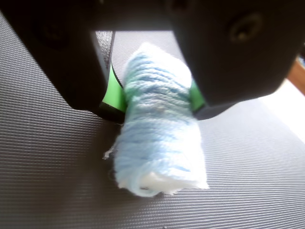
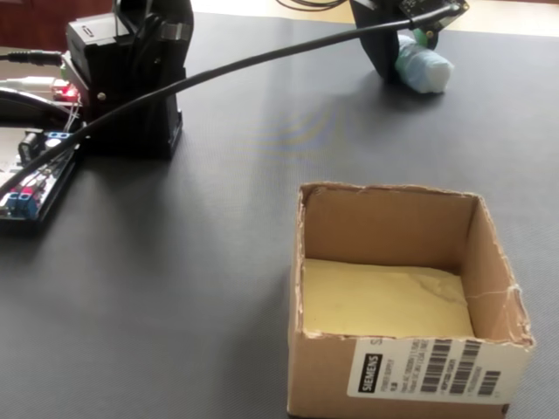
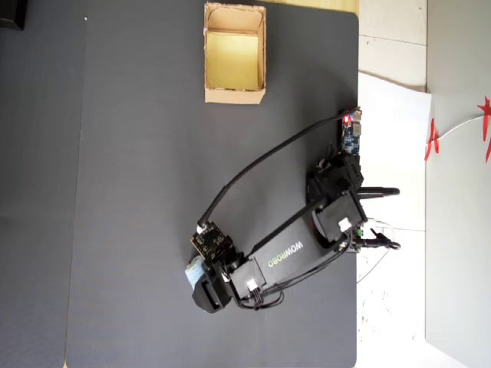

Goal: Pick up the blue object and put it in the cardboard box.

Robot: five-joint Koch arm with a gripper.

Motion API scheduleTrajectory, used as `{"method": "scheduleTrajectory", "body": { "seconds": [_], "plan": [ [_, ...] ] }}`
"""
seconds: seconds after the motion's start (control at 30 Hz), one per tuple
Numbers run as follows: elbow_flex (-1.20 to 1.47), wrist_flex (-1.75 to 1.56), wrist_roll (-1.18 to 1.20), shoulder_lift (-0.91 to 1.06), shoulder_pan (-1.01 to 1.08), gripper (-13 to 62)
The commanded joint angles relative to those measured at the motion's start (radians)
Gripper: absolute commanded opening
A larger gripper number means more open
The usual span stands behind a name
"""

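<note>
In the overhead view the arm hides most of the blue object (image 3: 192,271); the cardboard box (image 2: 410,377) is fully in view.

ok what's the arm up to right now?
The gripper is shut on the blue object, green pads pressing both its sides, down at the dark mat. The cardboard box sits empty at the far end of the mat in the overhead view, so the carry has yet to happen.

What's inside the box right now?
Nothing visible: the box shows only its bare yellowish floor. The blue object sits apart, between the gripper's green pads. Near wall hides the floor's front strip.
</note>
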Motion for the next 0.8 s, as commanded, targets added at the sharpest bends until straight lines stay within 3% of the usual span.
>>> {"method": "scheduleTrajectory", "body": {
  "seconds": [0.0,0.1,0.3,0.77],
  "plan": [
    [-0.005,-0.032,0.048,0.037,-0.006,4.7],
    [0.017,-0.081,0.044,0.074,-0.006,-0.4],
    [0.081,-0.170,0.008,0.186,0.014,-0.4],
    [0.598,-0.577,-0.071,0.713,0.235,-0.4]
  ]
}}
